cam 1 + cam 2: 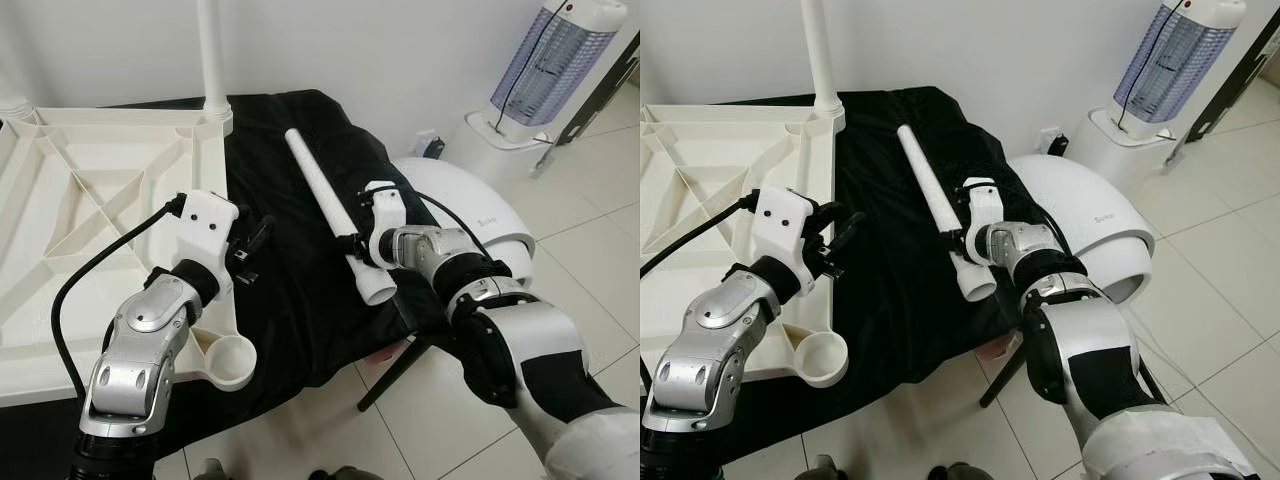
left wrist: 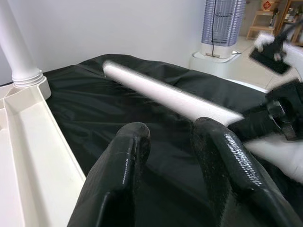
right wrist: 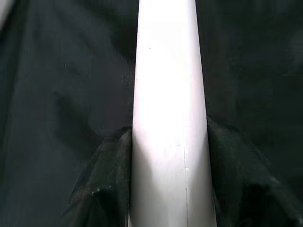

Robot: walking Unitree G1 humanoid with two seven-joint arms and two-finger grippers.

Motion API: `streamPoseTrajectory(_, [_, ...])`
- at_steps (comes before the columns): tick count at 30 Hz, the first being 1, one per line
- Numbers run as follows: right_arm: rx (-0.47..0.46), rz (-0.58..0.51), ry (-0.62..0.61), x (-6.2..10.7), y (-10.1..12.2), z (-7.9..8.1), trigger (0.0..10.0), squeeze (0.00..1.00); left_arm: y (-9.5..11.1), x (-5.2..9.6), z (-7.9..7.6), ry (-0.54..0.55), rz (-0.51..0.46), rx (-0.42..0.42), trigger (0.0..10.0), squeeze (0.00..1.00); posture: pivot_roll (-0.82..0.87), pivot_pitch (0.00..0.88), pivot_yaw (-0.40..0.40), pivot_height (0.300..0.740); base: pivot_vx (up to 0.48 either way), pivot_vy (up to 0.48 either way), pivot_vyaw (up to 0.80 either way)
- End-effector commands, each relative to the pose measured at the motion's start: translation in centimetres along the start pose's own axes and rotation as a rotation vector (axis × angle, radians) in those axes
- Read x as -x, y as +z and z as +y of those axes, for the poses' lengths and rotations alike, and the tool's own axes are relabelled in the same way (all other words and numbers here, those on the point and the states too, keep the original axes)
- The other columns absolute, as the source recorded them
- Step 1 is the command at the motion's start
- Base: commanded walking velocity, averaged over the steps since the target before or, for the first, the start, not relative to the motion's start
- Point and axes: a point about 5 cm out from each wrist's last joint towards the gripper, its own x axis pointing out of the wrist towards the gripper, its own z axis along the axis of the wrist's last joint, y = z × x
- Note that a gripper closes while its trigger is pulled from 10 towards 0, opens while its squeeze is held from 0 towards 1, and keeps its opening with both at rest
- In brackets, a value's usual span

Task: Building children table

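Now: step – leg pickup | right gripper point(image 1: 352, 243) clamps leg point(image 1: 325, 198) lying on black cloth point(image 1: 300, 300) | left gripper point(image 1: 252, 248) narrowly parted, empty, beside tabletop point(image 1: 60, 200) | next: you carry leg to corner socket point(image 1: 232, 360).

The right gripper point(image 1: 352, 243) is clamping the white leg point(image 1: 320, 190); the left gripper point(image 1: 252, 245) is hovering, fingers parted.

The white domed appliance point(image 1: 1110, 225) beside the black-draped stand carries a small grey brand mark on its side, too small and faint to read. Red decorations hang on the wooden shelf point(image 2: 265, 14) in the left wrist view, too blurred to read. No other text, numbers or signs are legible.
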Motion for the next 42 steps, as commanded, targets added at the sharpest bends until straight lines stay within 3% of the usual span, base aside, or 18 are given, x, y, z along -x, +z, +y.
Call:
streamPoseTrajectory(1, [0.044,-0.144,-0.006,0.6,3.3,0.3,10.0,0.00,0.2,0.1,-0.3,0.030,-0.005,0.009,10.0,0.00,0.07,0.093,-0.127,0.740,0.000,0.000,0.00])
streamPoseTrajectory(3, [0.061,-0.198,-0.011,0.8,4.3,0.4,10.0,0.00,0.3,0.1,-0.3,0.031,-0.007,0.012,10.0,0.00,0.07,0.093,-0.127,0.740,0.000,0.000,0.00])
streamPoseTrajectory(4, [0.147,-0.351,-0.002,2.1,6.2,1.4,10.0,0.00,0.7,0.0,-0.2,0.047,-0.024,0.051,10.0,0.00,0.07,0.096,-0.124,0.740,0.000,0.000,0.00])
streamPoseTrajectory(6, [0.147,-0.351,-0.002,2.1,6.2,1.4,10.0,0.00,0.7,0.0,-0.2,0.047,-0.024,0.051,10.0,0.00,0.07,0.096,-0.124,0.740,0.000,0.000,0.00])
streamPoseTrajectory(7, [0.222,-0.478,0.011,3.8,6.7,2.6,10.0,0.00,1.3,-0.2,0.1,0.070,-0.049,0.105,10.0,0.00,0.07,0.097,-0.120,0.740,0.000,0.000,0.00])
streamPoseTrajectory(8, [0.304,-0.590,-0.013,5.6,6.3,3.6,10.0,0.00,1.9,-0.5,0.5,0.088,-0.075,0.155,10.0,0.00,0.07,0.098,-0.115,0.740,0.000,0.000,0.00])
streamPoseTrajectory(9, [0.304,-0.590,-0.013,5.6,6.3,3.6,10.0,0.00,1.9,-0.5,0.5,0.088,-0.075,0.155,10.0,0.00,0.07,0.098,-0.115,0.740,0.000,0.000,0.00])
streamPoseTrajectory(11, [0.384,-0.727,-0.058,8.0,4.1,4.8,10.0,0.00,3.5,-1.3,1.5,0.111,-0.130,0.239,10.0,0.00,0.07,0.099,-0.094,0.740,0.000,0.000,0.00])
streamPoseTrajectory(15, [0.511,-0.850,-0.117,9.1,2.1,5.7,10.0,0.00,5.5,-2.2,3.0,0.148,-0.195,0.311,10.0,0.00,0.06,0.095,-0.076,0.740,0.000,0.000,0.00])
streamPoseTrajectory(18, [0.525,-0.867,-0.126,9.1,1.6,5.9,10.0,0.00,6.1,-2.4,3.4,0.152,-0.217,0.333,10.0,0.00,0.06,0.093,-0.068,0.740,0.000,0.000,0.00])
streamPoseTrajectory(19, [0.550,-0.876,-0.128,9.1,1.1,6.2,10.0,0.00,6.7,-2.5,3.7,0.137,-0.244,0.358,10.0,1.00,0.06,0.091,-0.063,0.740,0.000,0.000,0.00])
streamPoseTrajectory(21, [0.550,-0.876,-0.128,9.1,1.1,6.2,10.0,0.00,6.7,-2.5,3.7,0.137,-0.244,0.358,10.0,1.00,0.06,0.091,-0.063,0.740,0.000,0.000,0.00])
streamPoseTrajectory(25, [0.642,-0.903,-0.095,9.3,0.5,7.7,10.0,0.00,8.2,-1.9,2.6,-0.078,-0.325,0.413,10.0,1.00,0.07,0.086,-0.063,0.740,0.000,0.000,0.00])
streamPoseTrajectory(26, [0.642,-0.903,-0.095,9.3,0.5,7.7,10.0,0.00,8.2,-1.9,2.6,-0.078,-0.325,0.413,10.0,1.00,0.07,0.086,-0.063,0.740,0.000,0.000,0.00])
streamPoseTrajectory(27, [0.663,-0.911,-0.080,9.4,0.4,8.2,10.0,0.00,8.5,-1.6,2.0,-0.150,-0.341,0.426,10.0,0.78,0.07,0.086,-0.063,0.740,0.000,0.000,0.00])
streamPoseTrajectory(28, [0.684,-0.917,-0.063,9.4,0.3,8.6,10.0,0.00,8.6,-1.2,1.5,-0.199,-0.360,0.439,10.0,0.00,0.08,0.083,-0.066,0.740,0.000,0.000,0.00])
streamPoseTrajectory(37, [0.711,-0.942,-0.044,9.9,0.1,9.2,10.0,0.00,9.1,-0.7,0.1,-0.299,-0.380,0.494,10.0,0.00,0.10,0.078,-0.082,0.740,0.000,0.000,0.00])
streamPoseTrajectory(42, [0.742,-0.961,0.018,9.7,-0.5,10.9,10.0,0.00,9.1,-1.7,-0.4,-0.273,-0.368,0.543,10.0,0.00,0.09,0.076,-0.083,0.740,0.000,0.000,0.00])
